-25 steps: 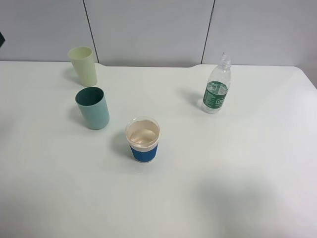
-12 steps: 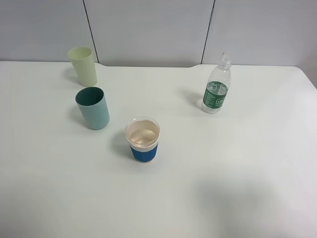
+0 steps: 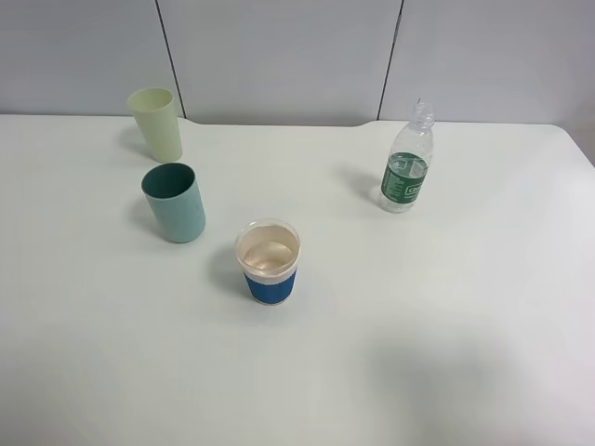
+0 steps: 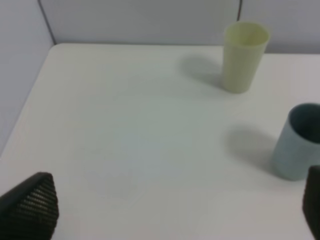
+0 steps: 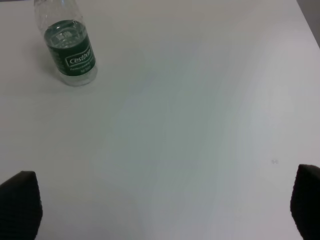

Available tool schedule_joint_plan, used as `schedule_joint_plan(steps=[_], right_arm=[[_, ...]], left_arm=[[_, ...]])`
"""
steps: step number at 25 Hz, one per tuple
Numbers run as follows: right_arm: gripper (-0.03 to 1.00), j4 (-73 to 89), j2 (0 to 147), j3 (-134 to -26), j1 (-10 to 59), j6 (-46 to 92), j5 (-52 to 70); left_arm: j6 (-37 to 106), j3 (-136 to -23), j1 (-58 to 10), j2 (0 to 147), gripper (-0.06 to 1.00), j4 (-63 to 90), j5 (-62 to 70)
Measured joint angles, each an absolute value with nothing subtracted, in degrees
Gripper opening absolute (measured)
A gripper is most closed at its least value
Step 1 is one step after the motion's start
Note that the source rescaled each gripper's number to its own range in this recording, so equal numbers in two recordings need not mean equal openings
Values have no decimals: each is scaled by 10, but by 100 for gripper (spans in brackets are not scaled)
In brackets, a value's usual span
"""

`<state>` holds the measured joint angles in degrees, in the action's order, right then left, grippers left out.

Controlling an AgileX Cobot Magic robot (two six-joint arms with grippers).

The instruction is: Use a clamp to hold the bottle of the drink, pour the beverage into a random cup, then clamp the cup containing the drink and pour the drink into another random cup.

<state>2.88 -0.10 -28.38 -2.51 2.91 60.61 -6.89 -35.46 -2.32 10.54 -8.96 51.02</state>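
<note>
Both claws stand spread wide and hold nothing, the right gripper [image 5: 160, 210] facing the bottle [image 3: 406, 165], which stands upright at the far right of the table [image 3: 446, 316], well apart from the teal cup [image 3: 174, 203] and the blue-banded cup [image 3: 269, 261]. I'd take the bottle squarely across its green label [image 5: 70, 55] (its neck looks uncapped, so keep it upright). The label's white lettering seems to begin "Cest"; the rest is unclear, and the left gripper [image 4: 165, 205] is moving, with the teal cup at the edge of its view.

Both arms out of the overhead shot. Left end effector [image 4: 165, 212]: jaws spread wide, nothing between them, dark ribbed fingertips [image 4: 31, 207] at the frame edges. Right end effector [image 5: 160, 210]: same, wide apart and empty, hovering above the tabletop [image 5: 190, 125].
</note>
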Motion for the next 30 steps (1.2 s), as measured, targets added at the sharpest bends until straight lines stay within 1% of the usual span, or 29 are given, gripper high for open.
schedule_joint_plan(steps=[9, 13, 18, 30], right_arm=[[100, 29, -1, -284, -25, 29, 606], [100, 29, -1, -284, -25, 29, 606], [100, 29, -1, -284, -25, 29, 606], [100, 29, -1, -284, -25, 29, 606]], left_arm=[[-62, -355, -23, 6, 98, -75, 617], [-60, -348, -23, -2, 98, -55, 658], [-60, -313, -23, -2, 98, -45, 662], [-61, -312, -23, -2, 99, -46, 653]])
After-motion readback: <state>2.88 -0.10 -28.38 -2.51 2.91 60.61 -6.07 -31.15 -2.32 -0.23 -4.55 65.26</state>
